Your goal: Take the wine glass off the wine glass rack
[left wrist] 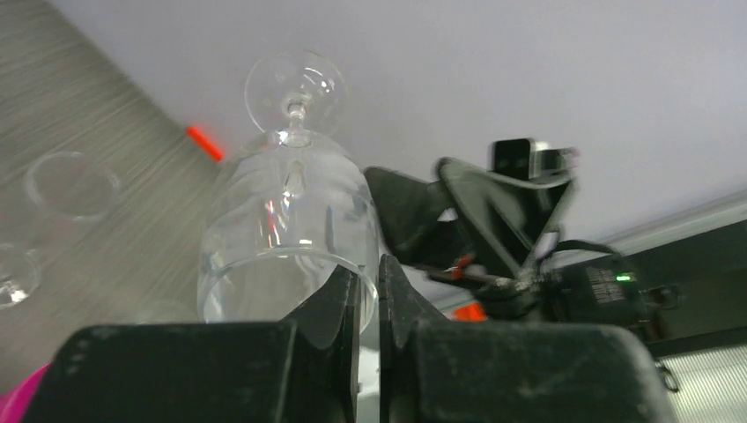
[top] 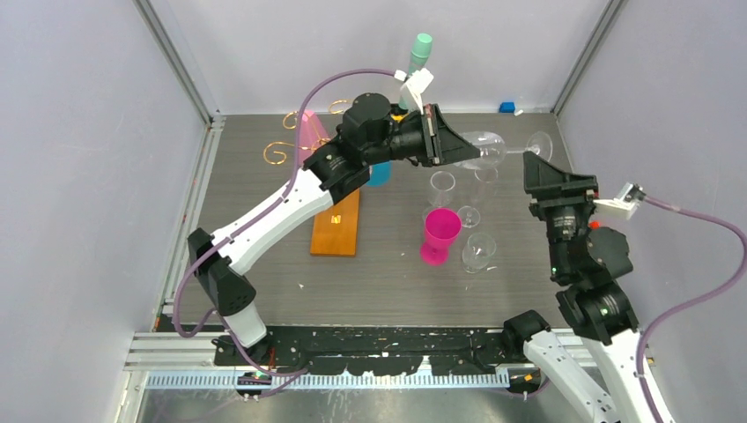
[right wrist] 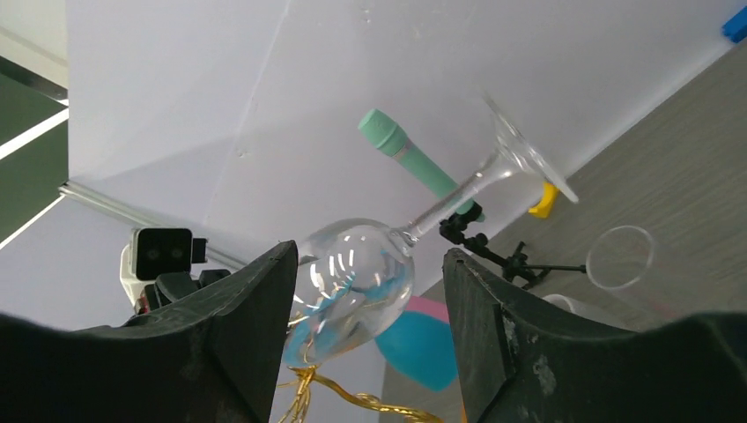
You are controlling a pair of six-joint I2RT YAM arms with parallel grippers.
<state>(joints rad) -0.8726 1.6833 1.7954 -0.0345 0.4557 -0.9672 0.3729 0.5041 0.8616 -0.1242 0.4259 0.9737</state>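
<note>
Half rack [top: 337,233] hid by L arm [top: 275,210], L claw [left wrist: 368,280] pinching wine glass [left wrist: 282,225]

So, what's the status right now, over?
Left fingers shut on wine glass rim. Right fingers open near its foot. Glass sideways in air, away from wine glass rack. Pink goblet, clear glasses standing below.

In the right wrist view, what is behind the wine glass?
Behind the wine glass: the mint-green cylinder on a black tripod, a blue object, and gold wire of the wine glass rack, seen between the right fingers.
</note>
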